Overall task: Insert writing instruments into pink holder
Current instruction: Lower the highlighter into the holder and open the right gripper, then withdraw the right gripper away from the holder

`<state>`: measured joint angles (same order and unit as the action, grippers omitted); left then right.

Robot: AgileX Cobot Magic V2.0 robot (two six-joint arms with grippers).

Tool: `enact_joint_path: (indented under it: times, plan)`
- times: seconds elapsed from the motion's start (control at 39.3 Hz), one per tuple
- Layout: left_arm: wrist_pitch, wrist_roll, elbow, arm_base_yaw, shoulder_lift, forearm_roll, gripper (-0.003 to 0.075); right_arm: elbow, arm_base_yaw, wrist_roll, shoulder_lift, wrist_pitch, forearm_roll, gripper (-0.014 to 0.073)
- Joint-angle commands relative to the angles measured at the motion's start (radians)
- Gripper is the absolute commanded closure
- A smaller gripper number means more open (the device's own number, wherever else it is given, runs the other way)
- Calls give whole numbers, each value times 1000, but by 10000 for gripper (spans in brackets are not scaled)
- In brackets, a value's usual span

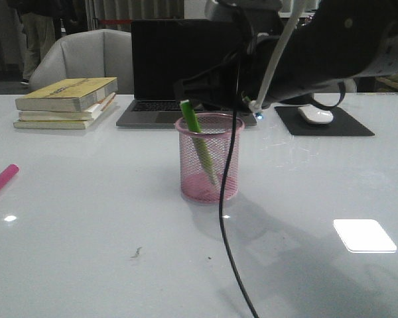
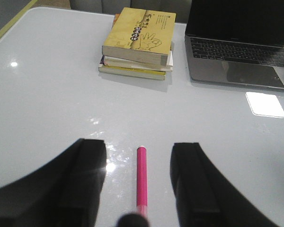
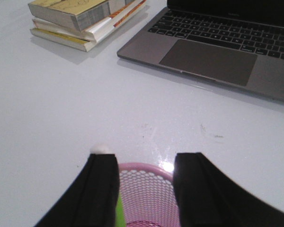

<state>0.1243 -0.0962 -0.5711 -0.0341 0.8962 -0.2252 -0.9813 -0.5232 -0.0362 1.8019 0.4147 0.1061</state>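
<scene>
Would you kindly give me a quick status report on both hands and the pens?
Right hand open over pink holder, green pen inside. Left hand open, well above pink pen flat on table. Nothing blocking.

Cup (image 1: 209, 159): pale pink wire mesh, fine diamond grid, solid pink rim and base. Green pen (image 1: 198, 138) inside it: lime green. Pink pen (image 2: 142, 176): magenta, small white tip at far end. Table (image 1: 79, 218): glossy pale grey-white, bright white light patches. Books (image 1: 66, 101): top cover mustard yellow with dark print, cream page edges, orange sliver lower in stack. Laptop (image 1: 179, 69): grey body, black screen, dark keys. Mouse (image 1: 316, 114): white, on black pad (image 1: 350, 124). Right gripper (image 3: 144, 189) and left gripper (image 2: 138, 184): black. Cable (image 1: 227, 225): black.
</scene>
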Motion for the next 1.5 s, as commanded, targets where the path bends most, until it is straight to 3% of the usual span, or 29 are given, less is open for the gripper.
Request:
enact_joint_path:
  times: [0.0, 0.28, 0.51, 0.74, 0.89, 1.2, 1.48]
  plan:
    - [-82, 4, -38, -3, -8, -7, 327, -25, 2, 8, -128, 26, -11, 187]
    - [-82, 4, -38, -3, -8, -7, 327, -25, 87, 73, -322, -319, -11, 187]
    - [-82, 4, -38, -3, -8, -7, 327, -23, 231, 73, -429, -588, -8, 187]
    - [-82, 4, -38, -3, -8, -7, 327, -23, 375, 73, -539, -701, -12, 187]
    - [-82, 4, -38, -3, -8, -5, 327, -15, 452, 73, -613, -824, -106, 187]
    - [-43, 4, -38, -3, -8, 18, 327, 214, 569, 73, -768, -826, -132, 187]
    - [-33, 4, -38, -3, -8, 18, 327, 351, 580, 73, -862, -832, -133, 187]
